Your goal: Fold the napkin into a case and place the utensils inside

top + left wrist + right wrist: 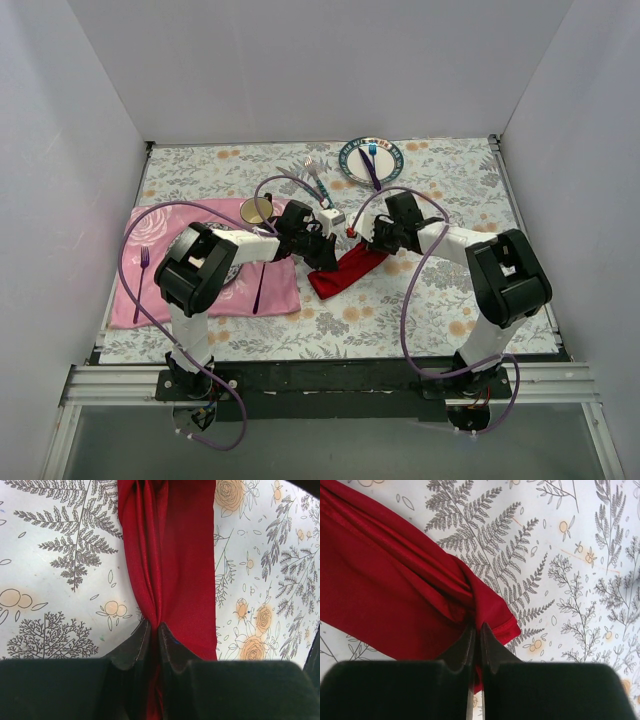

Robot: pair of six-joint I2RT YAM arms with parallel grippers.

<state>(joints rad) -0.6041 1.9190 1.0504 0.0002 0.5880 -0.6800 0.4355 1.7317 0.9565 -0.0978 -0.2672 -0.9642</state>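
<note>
Napkin [347,270] lies on the table [450,190] as a narrow bunched strip, mid-workspace, just right of the pink mat [215,290]. Its long axis is diagonal, near-left end to far-right end.

Both arms are on it. The left gripper [154,630] is closed, pinching gathered red pleats. In its wrist view the strip runs straight away from the fingertips, so it holds toward the left end with the cloth's length ahead of it. The right gripper [476,631] is also closed, nipping cloth right by the hemmed corner at the far-right end. From there the strip trails off to its left.

So there are two pinches spaced along one diagonal axis, with the grippers near each other and the strip slanting between and below them in the top view.

Utensils [319,182] lie past the napkin toward the far edge, well apart from it and untouched. They sit roughly in line beyond the left gripper, so that arm looks nearer. The plate [392,172] with the other cutlery is further right.

Judgement: folding step in hand, no case yet. The next fold hinges on moving the two ends relative to that diagonal. One risk is the pleats slipping out.
</note>
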